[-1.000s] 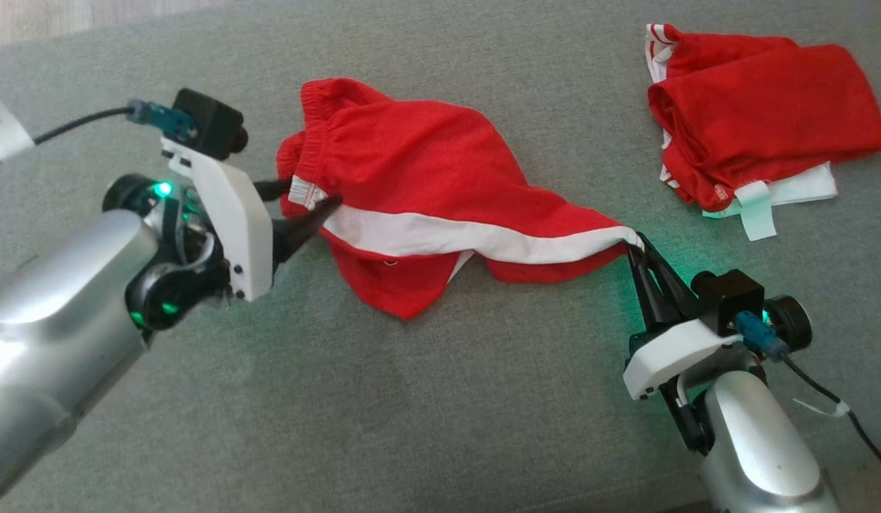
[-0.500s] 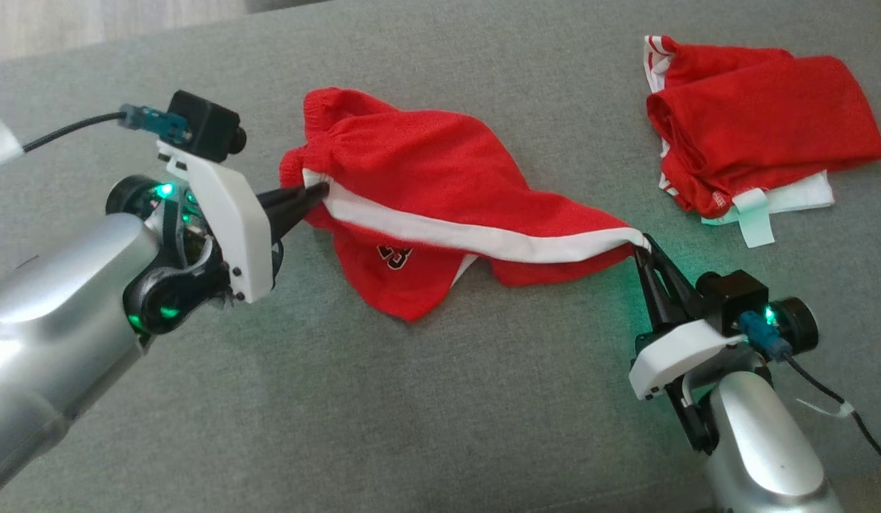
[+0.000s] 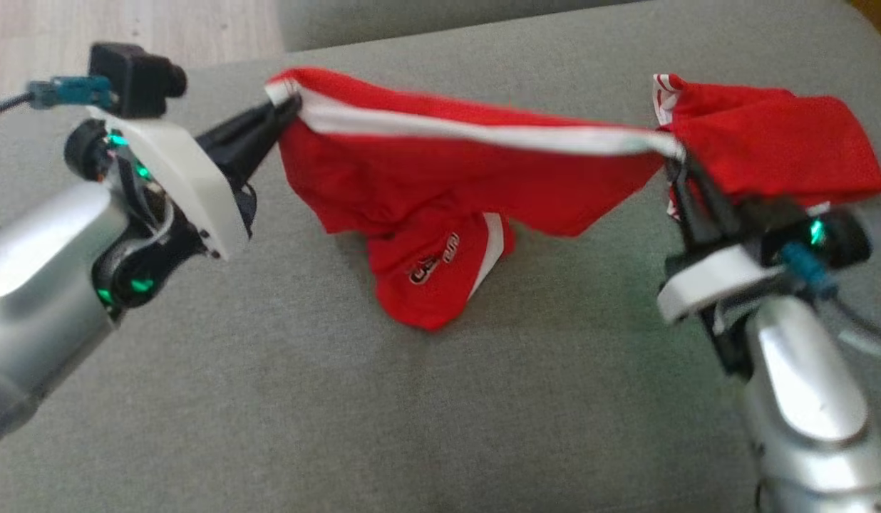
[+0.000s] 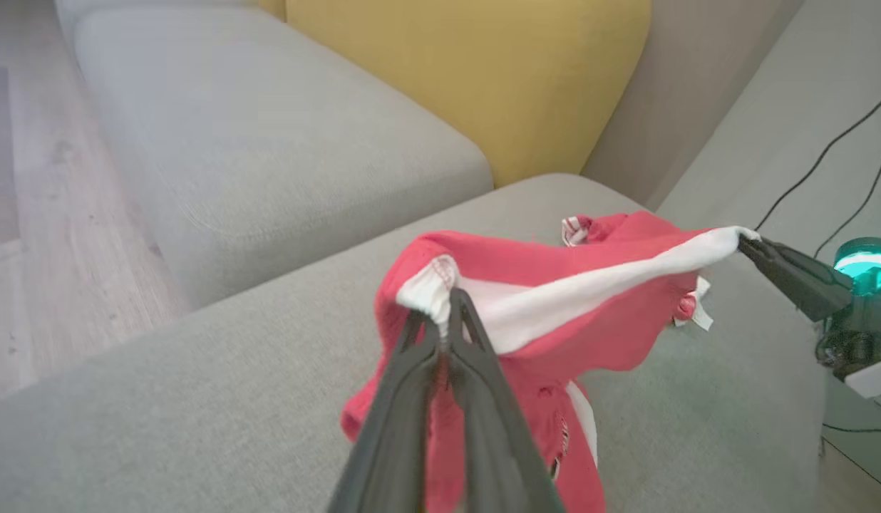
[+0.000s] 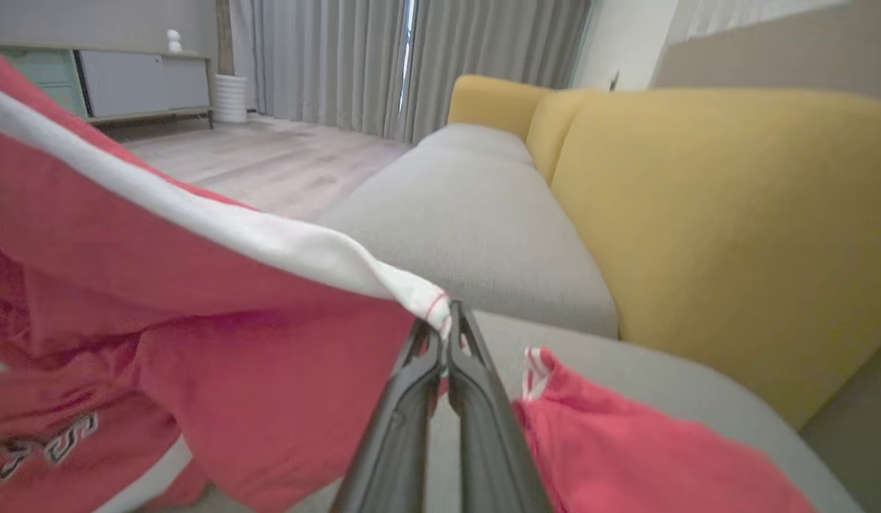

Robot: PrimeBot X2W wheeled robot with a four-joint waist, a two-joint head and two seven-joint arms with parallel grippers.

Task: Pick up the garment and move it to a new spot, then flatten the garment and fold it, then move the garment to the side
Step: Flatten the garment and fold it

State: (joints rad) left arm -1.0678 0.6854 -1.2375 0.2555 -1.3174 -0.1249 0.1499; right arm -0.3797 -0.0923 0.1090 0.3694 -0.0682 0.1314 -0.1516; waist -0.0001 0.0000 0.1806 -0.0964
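The garment is a pair of red shorts with a white side stripe, stretched in the air between both grippers above the grey cushion. My left gripper is shut on its waistband end, seen close in the left wrist view. My right gripper is shut on the hem end of the stripe, also clear in the right wrist view. The garment's lower leg, with a printed logo, sags down and touches the cushion. In the left wrist view the right gripper holds the far corner.
A second red and white garment lies folded on the cushion at the back right, just behind my right gripper. A yellow backrest rises behind the seat. Another grey cushion and wooden floor lie beyond.
My left gripper closed on the waistband. Both arms then rose and carried the garment up off the cushion, stretching the white stripe taut; only the lower leg still touches.
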